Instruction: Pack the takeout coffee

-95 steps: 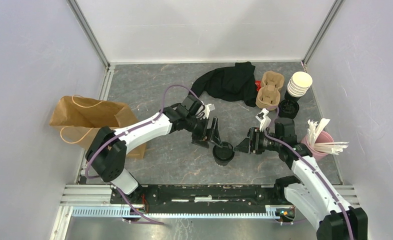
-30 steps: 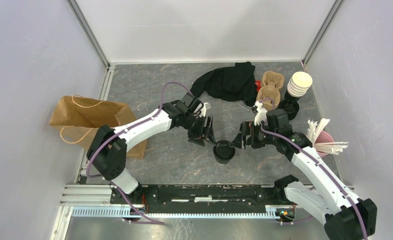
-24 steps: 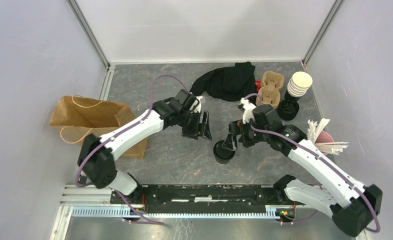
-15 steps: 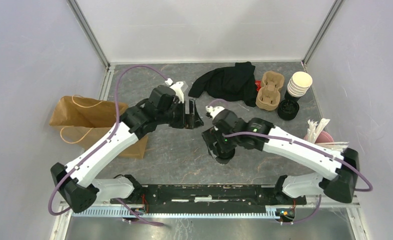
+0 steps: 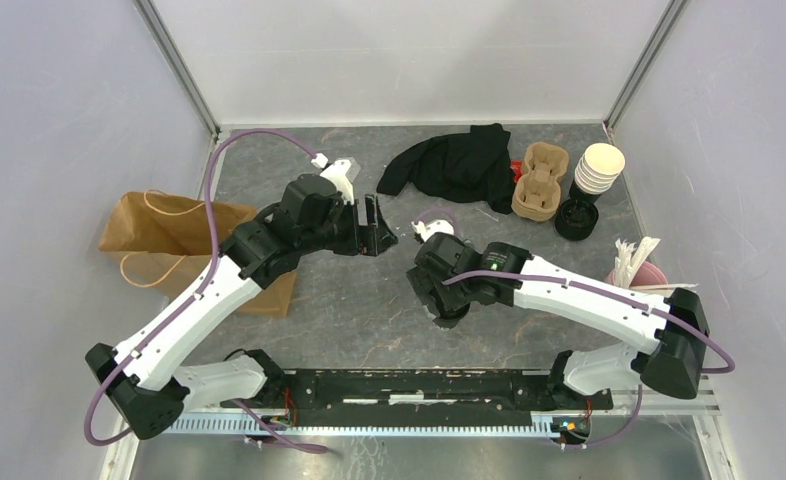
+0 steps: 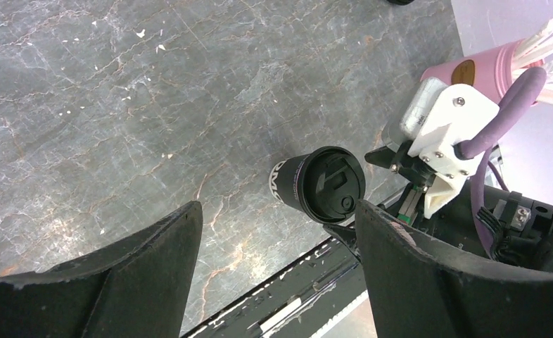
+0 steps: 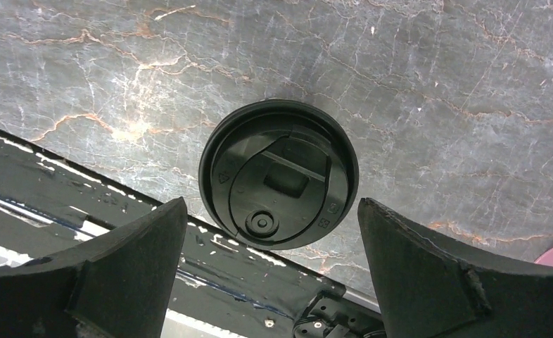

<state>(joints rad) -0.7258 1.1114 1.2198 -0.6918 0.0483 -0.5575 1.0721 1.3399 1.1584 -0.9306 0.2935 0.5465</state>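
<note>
Hovering wide open over the lidded coffee cup (image 7: 279, 183) standing on the table (image 5: 349, 305) near the front rail (image 5: 399, 385), the right gripper (image 7: 270, 208) could tip it by clamping off-centre; the left gripper (image 5: 376, 222) is open too, well clear.

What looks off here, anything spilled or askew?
No spill: the lidded cup stands upright, lid seated. Odd: a crumpled black cloth heaped beside the cardboard cup carrier at the far side, white flecks on the tabletop.

Grey marbled tabletop (image 5: 369, 330), pale lilac walls (image 5: 49, 100)
</note>
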